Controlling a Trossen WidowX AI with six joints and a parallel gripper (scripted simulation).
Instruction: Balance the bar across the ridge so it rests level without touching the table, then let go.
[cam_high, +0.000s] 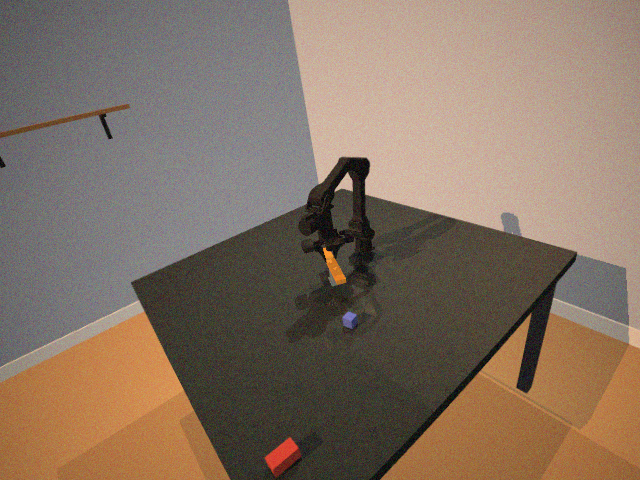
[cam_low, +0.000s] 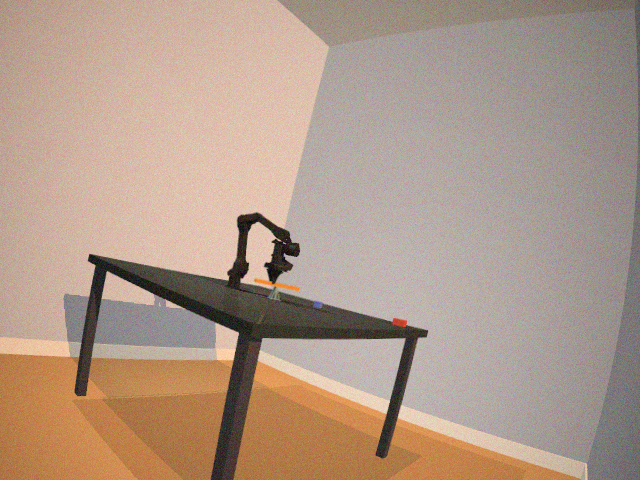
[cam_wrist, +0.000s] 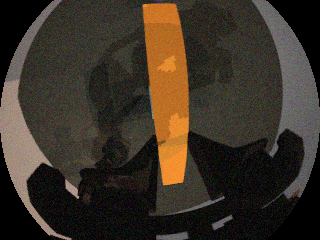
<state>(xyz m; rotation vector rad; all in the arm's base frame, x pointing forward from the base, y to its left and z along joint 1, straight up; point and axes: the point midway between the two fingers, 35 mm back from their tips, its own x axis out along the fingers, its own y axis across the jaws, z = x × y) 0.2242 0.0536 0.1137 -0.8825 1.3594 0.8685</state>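
The orange bar (cam_high: 335, 269) (cam_low: 289, 287) (cam_wrist: 169, 90) is held clear of the table, roughly parallel to its top. My gripper (cam_low: 273, 282) (cam_wrist: 171, 136) is shut on the bar near its middle, from above. The grey ridge (cam_low: 273, 296) (cam_high: 332, 281) stands on the table under the bar; in the exterior view its peak is right below the bar's middle. Whether bar and ridge touch cannot be told. In the top view the bar hides most of the ridge, and only a thin sliver of it shows in the wrist view.
A small blue cube (cam_high: 349, 320) (cam_low: 317, 304) lies on the dark table (cam_high: 248, 361) (cam_low: 170, 289), beyond the bar's outer end. A red block (cam_high: 282, 457) (cam_low: 399, 322) lies far off near the table's far end from the arm's base.
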